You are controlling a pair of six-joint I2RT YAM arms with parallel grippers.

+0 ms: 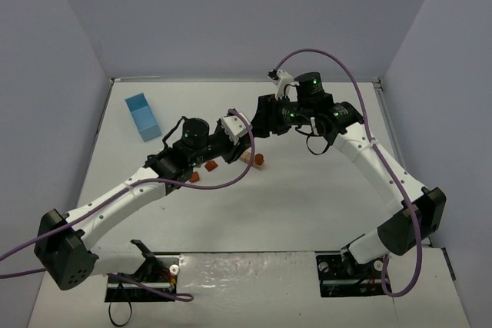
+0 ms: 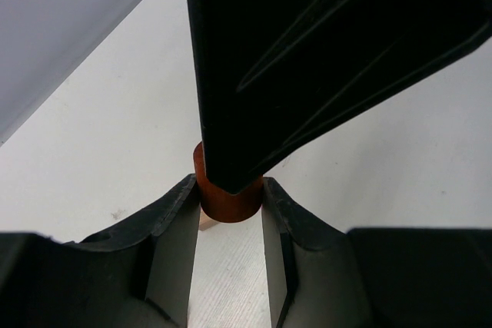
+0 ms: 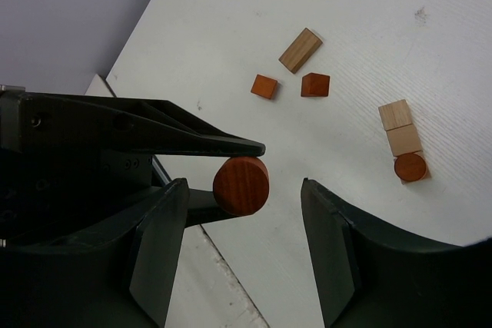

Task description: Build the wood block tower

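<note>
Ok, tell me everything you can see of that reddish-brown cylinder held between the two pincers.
The reddish-brown cylinder is a short wooden piece with a flat round face and faint grain. It is off the table, gripped across its curved side by the left pincer. The right pincer stands open around it, a clear gap on one side; whether the other finger touches it can't be told.

box (image 1: 143, 116): light blue, rectangular, lying flat on the far left part of the counter, set at a slant, a faint seam across its top
counter (image 1: 307, 190): white, matte, with a few small dark specks
walls (image 1: 231, 13): plain grey-lilac, closing in the counter at the back and on both sides
</note>
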